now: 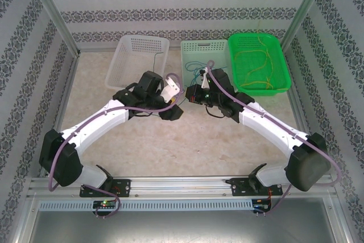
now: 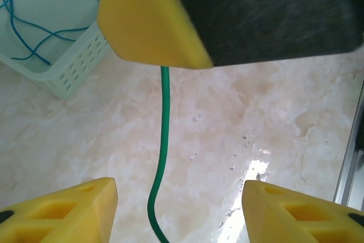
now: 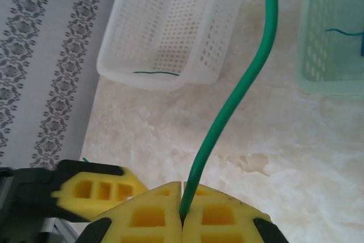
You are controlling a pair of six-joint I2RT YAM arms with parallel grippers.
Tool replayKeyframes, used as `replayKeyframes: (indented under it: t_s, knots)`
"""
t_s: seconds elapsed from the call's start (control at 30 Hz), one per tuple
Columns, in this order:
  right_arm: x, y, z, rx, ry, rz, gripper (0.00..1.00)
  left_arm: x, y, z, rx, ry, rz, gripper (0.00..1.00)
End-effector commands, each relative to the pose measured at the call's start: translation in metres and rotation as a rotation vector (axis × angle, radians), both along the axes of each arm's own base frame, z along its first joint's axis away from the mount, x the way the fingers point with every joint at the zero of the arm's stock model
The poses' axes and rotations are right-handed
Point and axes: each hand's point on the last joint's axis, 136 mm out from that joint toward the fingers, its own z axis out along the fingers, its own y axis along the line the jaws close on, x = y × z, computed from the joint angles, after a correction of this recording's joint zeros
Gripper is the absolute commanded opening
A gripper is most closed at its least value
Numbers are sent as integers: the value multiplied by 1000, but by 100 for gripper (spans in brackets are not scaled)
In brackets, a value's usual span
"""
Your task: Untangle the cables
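The right fingers (image 3: pixel 151 220) are clamped together on one end of a dark green cable (image 3: pixel 239 89), which rises away from them above the marble tabletop (image 3: pixel 284 197), seemingly held out to separate it. The left fingers (image 2: pixel 62 211) stand apart with the strand running between them, apparently ready to take hold. Blue cables (image 2: pixel 51 35) lie in the pale basket (image 2: pixel 79 61) beyond.

One dark green cable (image 3: pixel 239 92) is clamped at its end between the closed fingers of the right pincer (image 3: pixel 182 189) and curves away above the table (image 3: pixel 284 157). Blue cables (image 2: pixel 34 32) lie looped in the pale basket (image 2: pixel 79 61). Yellow cables (image 1: pixel 256 64) lie coiled in the green basket (image 1: pixel 263 90).
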Motion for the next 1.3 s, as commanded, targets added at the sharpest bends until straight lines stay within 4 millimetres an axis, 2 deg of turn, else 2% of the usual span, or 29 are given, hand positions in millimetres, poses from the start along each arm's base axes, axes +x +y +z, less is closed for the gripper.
replayKeyframes:
  t_s: [0.0, 0.03, 0.1, 0.17, 0.2, 0.27, 0.4, 0.43, 0.47, 0.5, 0.7, 0.83, 1.07, 1.27]
  knots:
    - [0, 2, 27, 83, -65, 14, 0, 3, -8, 2, -3, 3, -7, 56]
    - [0, 4, 28, 94, -69, 20, 0, 5, -8, 2, -6, 4, 0, 51]
    - [-2, 6, 30, 106, -71, 33, 0, 11, -7, -2, 9, -1, 28, 31]
    - [-2, 5, 28, 103, -67, 31, 0, 23, 2, -5, 54, -27, 100, 6]
    - [-2, 3, 28, 103, -67, 28, 0, 28, 7, -5, 71, -45, 129, 0]
    - [-2, -1, 25, 98, -62, 13, 0, 36, 15, 2, 83, -91, 176, 0]
    - [-1, -11, 17, 73, -54, -29, 15, 54, 35, 19, 56, -135, 293, 0]
    - [0, -15, 13, 55, -45, -45, 30, 60, 42, 23, 52, -139, 328, 0]
    - [0, -18, 10, 39, -43, -56, 50, 67, 49, 27, 51, -145, 364, 0]
    - [0, -21, 8, 25, -46, -64, 62, 73, 57, 31, 56, -151, 400, 0]
    - [-3, -32, 2, -19, -72, -84, 90, 126, 111, 52, 55, -174, 624, 0]
    - [-5, -41, -5, -60, -74, -103, 98, 165, 137, 48, 69, -132, 706, 0]
    - [-10, -71, -16, -71, -56, -196, 98, 227, 153, -13, 89, 73, 709, 0]
    - [-18, -100, -18, -64, -71, -280, 98, 257, 152, -47, 54, 123, 654, 0]
